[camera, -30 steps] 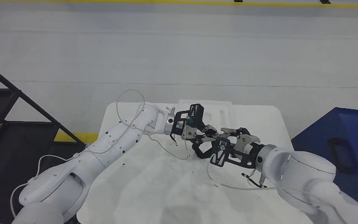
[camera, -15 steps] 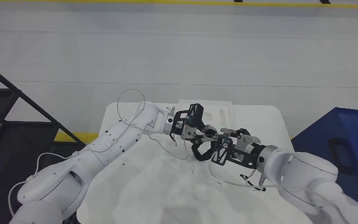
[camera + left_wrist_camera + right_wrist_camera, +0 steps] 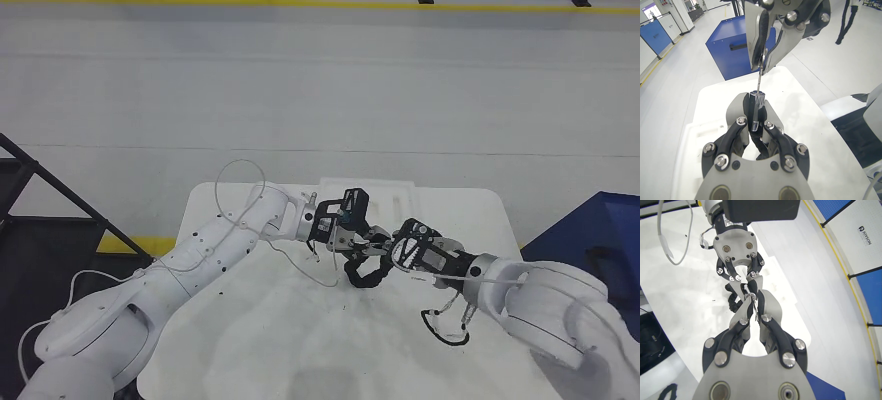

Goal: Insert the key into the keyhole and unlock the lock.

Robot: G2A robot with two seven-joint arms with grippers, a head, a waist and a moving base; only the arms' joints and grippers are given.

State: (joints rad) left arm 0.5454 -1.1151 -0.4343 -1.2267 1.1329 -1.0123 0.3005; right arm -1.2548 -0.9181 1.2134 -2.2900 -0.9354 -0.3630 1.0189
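My left gripper [image 3: 755,102] is shut on the lock [image 3: 757,106], a chrome cylinder with a black cable [image 3: 365,272] hanging below it in a loop. The keyhole end faces my right gripper [image 3: 761,66], which is shut on the head of a thin silver key [image 3: 759,79]. The key's tip touches the keyhole face and seems just entered. In the right wrist view the key [image 3: 755,308] sits between my right gripper's pads [image 3: 750,309], pointing at the lock [image 3: 750,295]. From above, the left gripper [image 3: 365,243] and right gripper [image 3: 392,250] meet above the middle of the white table [image 3: 280,340].
A white foam tray [image 3: 400,195] lies at the table's far edge, behind the grippers. A black cord loop [image 3: 445,328] hangs from the right arm's wrist. A white cable [image 3: 300,265] droops from the left arm. A blue cabinet [image 3: 590,240] stands beside the table.
The right gripper has turned and shut on the key at the lock's keyhole. The left arm has shifted only slightly.
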